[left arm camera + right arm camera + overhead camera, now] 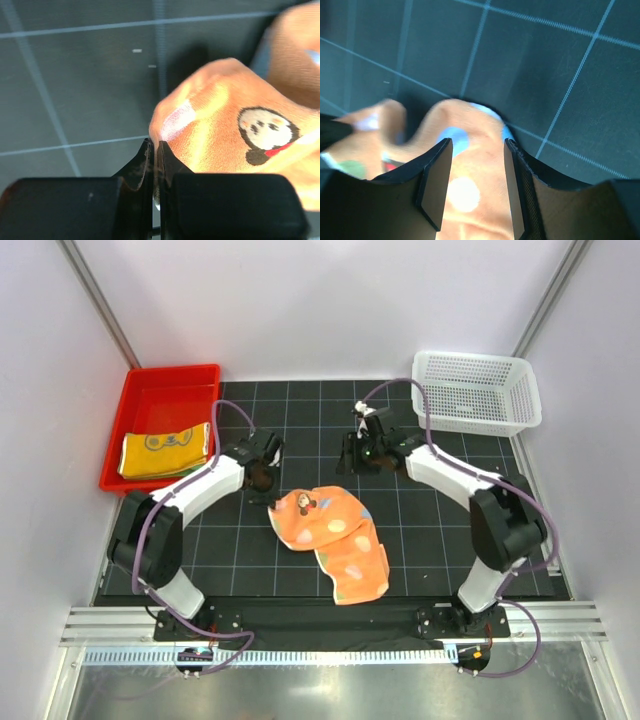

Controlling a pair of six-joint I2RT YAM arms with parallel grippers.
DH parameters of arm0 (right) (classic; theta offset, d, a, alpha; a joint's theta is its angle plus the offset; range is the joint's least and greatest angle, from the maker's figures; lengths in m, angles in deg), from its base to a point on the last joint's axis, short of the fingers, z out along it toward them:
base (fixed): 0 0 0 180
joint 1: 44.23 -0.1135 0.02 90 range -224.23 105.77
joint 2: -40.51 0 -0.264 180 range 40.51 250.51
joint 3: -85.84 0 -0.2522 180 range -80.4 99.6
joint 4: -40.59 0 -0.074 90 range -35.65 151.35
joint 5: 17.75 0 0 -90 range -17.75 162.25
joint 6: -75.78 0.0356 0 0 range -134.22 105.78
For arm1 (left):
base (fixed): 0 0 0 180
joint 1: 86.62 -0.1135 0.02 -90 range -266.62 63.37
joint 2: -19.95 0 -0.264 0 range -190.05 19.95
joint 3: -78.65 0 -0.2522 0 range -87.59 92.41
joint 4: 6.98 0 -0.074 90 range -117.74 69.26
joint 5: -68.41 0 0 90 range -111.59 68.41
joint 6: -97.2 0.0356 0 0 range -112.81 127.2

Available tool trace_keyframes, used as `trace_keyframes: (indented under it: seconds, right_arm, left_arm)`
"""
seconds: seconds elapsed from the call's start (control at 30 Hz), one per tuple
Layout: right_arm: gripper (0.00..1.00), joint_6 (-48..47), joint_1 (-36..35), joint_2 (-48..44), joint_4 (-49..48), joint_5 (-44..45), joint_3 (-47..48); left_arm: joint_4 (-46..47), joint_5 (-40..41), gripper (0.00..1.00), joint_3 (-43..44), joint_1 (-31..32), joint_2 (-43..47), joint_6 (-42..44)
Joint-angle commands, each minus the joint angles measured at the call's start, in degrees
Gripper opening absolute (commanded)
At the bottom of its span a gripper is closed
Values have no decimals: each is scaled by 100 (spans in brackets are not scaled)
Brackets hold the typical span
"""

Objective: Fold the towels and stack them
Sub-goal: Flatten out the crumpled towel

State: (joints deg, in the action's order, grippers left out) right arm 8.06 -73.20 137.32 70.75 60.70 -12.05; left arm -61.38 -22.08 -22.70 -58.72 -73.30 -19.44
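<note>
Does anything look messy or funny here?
Yes. The dotted towel lies crumpled and bent in the middle of the mat instead of flat or folded. The yellow towel sits neatly folded in the red tray.

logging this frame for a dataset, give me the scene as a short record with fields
surface: black grid mat
polka-dot towel: orange, rumpled, lying mid-mat, not yet folded
yellow towel: folded, lying in the red tray
white basket: far right corner of the mat
left gripper: shut, pinching the polka-dot towel's far-left corner
right gripper: open, fingers above and just beyond the towel's far edge, not clamped
</note>
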Motion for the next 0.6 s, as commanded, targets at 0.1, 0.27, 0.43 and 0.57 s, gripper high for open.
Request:
trace_keyframes:
  seconds: [0.1, 0.27, 0.43, 0.57]
  right_arm:
    - [55, -426, -12, 750, 320, -102, 214]
    - [52, -269, -12, 857, 13, -321, -234]
    - [1, -102, 137, 708, 98, -94, -218]
    - [1, -206, 322, -440, 802, 958, -25]
  left_arm:
    - [-585, 1174, 0, 174, -109, -88, -483]
    - [-489, 1061, 0, 209, -171, -228, -518]
    - [223, -10, 0, 698, -171, -465, -360]
    - [784, -986, 0, 1281, -180, -370, -544]
